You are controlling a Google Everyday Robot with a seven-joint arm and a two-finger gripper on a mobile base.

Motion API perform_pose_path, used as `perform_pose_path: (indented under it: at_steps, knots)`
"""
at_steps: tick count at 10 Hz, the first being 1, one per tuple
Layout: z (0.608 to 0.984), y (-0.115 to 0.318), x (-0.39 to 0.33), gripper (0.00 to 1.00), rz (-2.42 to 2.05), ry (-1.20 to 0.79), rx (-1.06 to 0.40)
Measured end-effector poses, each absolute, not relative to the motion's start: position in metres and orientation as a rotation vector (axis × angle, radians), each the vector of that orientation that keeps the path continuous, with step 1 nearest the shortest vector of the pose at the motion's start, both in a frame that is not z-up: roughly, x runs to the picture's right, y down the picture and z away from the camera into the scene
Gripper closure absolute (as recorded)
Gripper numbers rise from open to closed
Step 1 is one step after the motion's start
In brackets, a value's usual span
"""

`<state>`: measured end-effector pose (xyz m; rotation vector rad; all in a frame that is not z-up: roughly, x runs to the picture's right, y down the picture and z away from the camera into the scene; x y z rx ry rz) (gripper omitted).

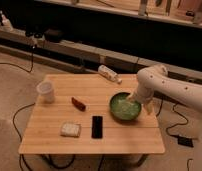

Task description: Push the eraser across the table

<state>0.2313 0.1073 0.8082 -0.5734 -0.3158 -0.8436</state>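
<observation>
Currently my tool (139, 101) hangs at the green bowl's (123, 107) right rim; its fingers are apart. The pale eraser (70, 129) lies front-left on the desk (119, 140), well apart. I'd approach low, push squarely.

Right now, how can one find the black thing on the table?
On the pale-wood table, the gripper hangs by the green bowl at the right end. Left of it, near the front edge, lies the black flat rectangle, darker and slimmer than the pale square block beside it.
</observation>
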Motion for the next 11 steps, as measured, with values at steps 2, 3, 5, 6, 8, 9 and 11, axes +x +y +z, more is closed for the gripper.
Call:
perform_pose_path:
  at_steps: [2,3,5,6,8,9,11]
  knots:
    - [0.802,0.105,0.213,0.30,-0.879,-0.388,-0.525]
    - [0.794,0.104,0.198,0.41,-0.917,-0.452,-0.483]
    - [0.767,0.114,0.162,0.61,-1.029,-0.603,-0.398]
    - [0.752,0.125,0.151,0.69,-1.090,-0.659,-0.378]
    - [0.732,0.139,0.139,0.73,-1.168,-0.726,-0.351]
    - [0.728,0.141,0.135,0.73,-1.185,-0.741,-0.346]
    - [0.728,0.143,0.132,0.73,-1.189,-0.747,-0.347]
